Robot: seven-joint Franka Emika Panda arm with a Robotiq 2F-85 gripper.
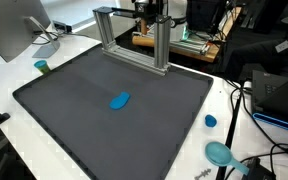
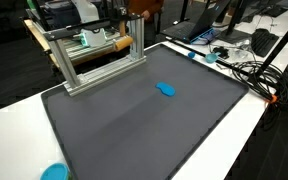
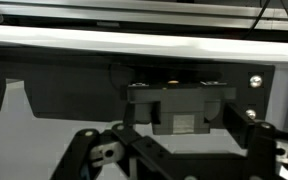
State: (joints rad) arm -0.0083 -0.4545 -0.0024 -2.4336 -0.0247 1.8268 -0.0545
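**A:** Where is your claw, and what has it got?

**B:** My claw (image 3: 169, 158) hangs high over the far edge of the mat (image 1: 64, 110), close above the metal frame (image 1: 163, 45). Its jaws are spread wide. In the wrist view I see a black block between them, but my claw has hold of nothing.

**A:** Why so high?

**B:** The frame stands upright on that back edge with a bar across its top. As I judge it, hanging above keeps my fingers off the posts and the bar.

**A:** And the blue lump?

**B:** The blue lump (image 1: 119, 100) lies flat near the middle of the mat, well apart from both the frame and my claw. Nothing touches it. Out there it has bare mat on every side, and in both exterior views nothing stands over it.

**A:** The mat itself?

**B:** It lies flat on the white table (image 1: 4, 75), which gives the lump and the frame one even, dark floor.
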